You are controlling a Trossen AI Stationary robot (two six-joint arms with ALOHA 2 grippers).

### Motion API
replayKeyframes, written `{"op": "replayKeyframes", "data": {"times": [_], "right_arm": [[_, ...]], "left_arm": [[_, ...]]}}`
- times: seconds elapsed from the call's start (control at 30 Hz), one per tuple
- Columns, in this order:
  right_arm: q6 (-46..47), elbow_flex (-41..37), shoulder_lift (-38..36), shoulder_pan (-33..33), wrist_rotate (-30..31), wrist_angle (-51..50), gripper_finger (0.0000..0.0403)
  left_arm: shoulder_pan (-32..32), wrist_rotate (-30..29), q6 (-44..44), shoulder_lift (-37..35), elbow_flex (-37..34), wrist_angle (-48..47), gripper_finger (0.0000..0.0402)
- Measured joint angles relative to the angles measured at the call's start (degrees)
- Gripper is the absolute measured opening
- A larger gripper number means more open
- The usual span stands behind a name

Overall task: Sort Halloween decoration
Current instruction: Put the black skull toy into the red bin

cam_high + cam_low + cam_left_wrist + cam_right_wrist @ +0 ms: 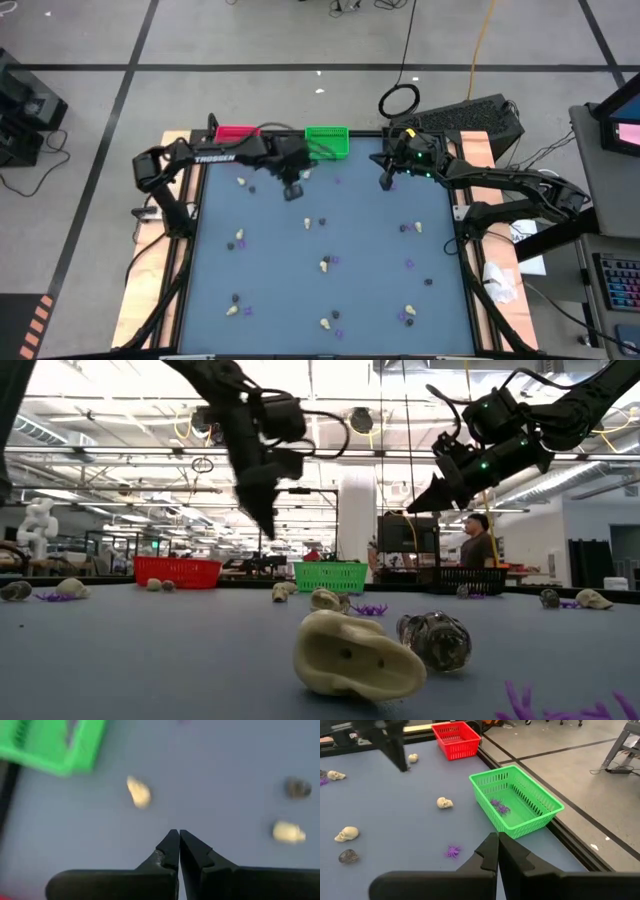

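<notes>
Cream skull (358, 656) lay nearest, purple bit (560, 705) cut off; left pincer (178, 847) and right pincer (497, 851) pressed together, empty.

The table (300, 260) holds about nine cream skulls (324, 265), three bins (327, 140) show, and two arms (215, 155).

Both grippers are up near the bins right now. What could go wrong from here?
1. The left gripper is shut on nothing above the mat; a skull lies just ahead, so a grab may have missed.
2. A purple spider lies close to the green bin; reaching for it risks bumping the bin.
3. The right gripper is also shut and empty.
</notes>
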Motion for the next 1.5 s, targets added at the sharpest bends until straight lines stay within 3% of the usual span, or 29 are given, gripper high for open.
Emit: {"op": "replayKeyframes", "data": {"times": [0.17,0.33,0.47,0.67,0.93,1.13,1.5], "right_arm": [[0.0,0.0,0.0,0.0,0.0,-0.3,0.0000],[0.0,0.0,0.0,0.0,0.0,-0.3,0.0000],[0.0,0.0,0.0,0.0,0.0,-0.3,0.0000],[0.0,0.0,0.0,0.0,0.0,-0.3,0.0000],[0.2,0.0,0.0,0.0,0.0,0.1,0.0000],[0.2,0.0,0.0,0.0,0.0,0.6,0.0000],[0.2,0.0,0.0,0.0,0.0,1.1,0.0000]], "left_arm": [[-2.8,-1.6,-8.0,-5.3,-9.6,-3.6,0.0008],[-4.3,-1.2,-14.6,-8.6,-14.4,-11.9,0.0008],[-6.0,0.0,-17.5,-9.7,-15.9,-14.8,0.0008],[-11.0,7.8,-19.3,-9.7,-17.9,-16.4,0.0020],[-17.2,6.8,-31.1,-9.7,-20.3,-16.7,0.0082],[-20.4,10.0,-37.1,-9.7,-20.9,-18.7,0.0128],[-24.7,10.2,-49.2,-9.7,-20.9,-25.7,0.0146]]}}
